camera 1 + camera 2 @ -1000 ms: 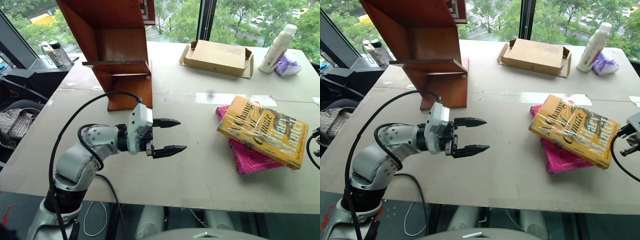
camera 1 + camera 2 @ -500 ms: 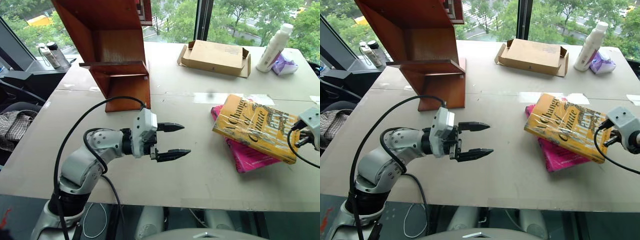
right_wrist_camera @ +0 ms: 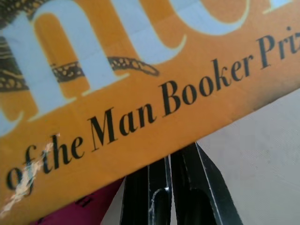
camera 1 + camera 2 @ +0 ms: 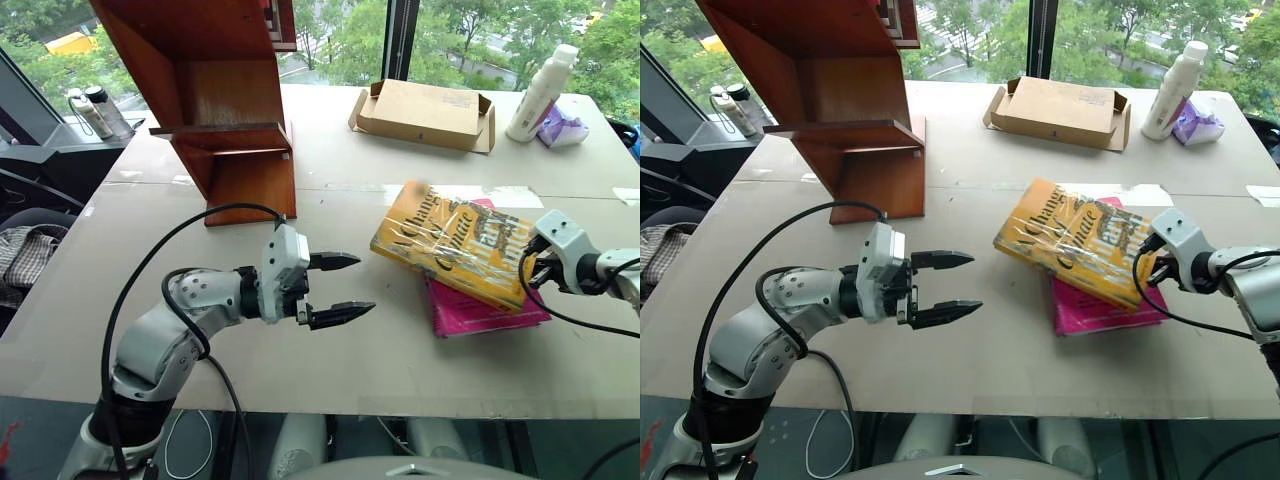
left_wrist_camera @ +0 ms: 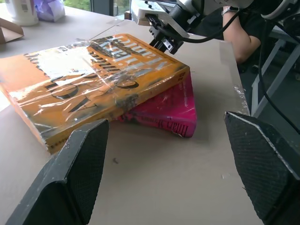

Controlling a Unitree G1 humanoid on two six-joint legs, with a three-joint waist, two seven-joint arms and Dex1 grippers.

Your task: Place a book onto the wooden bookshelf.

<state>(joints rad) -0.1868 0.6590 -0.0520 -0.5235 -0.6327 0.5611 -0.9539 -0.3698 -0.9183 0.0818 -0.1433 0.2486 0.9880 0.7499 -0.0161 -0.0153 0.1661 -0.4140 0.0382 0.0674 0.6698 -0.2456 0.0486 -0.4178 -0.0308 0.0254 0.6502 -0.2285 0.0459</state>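
Yellow-orange book (image 4: 449,244) with white cursive lettering, bright pink book (image 4: 480,305), reddish-brown wooden bookshelf (image 4: 215,100), tan cardboard box (image 4: 425,113)

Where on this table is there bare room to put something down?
Bare tabletop lies between the wooden bookshelf and the cardboard box, and along the near edge below the left gripper. It is crowded on the right, where the book lies on the pink book with the right gripper at its edge.

The thick yellow-orange book (image 4: 452,243) lay on the thinner bright pink book (image 4: 480,305), right of the tall reddish-brown wooden bookshelf (image 4: 215,100). Behind them sat the flat tan cardboard box (image 4: 425,112), a white plastic bottle (image 4: 540,82) to its right.
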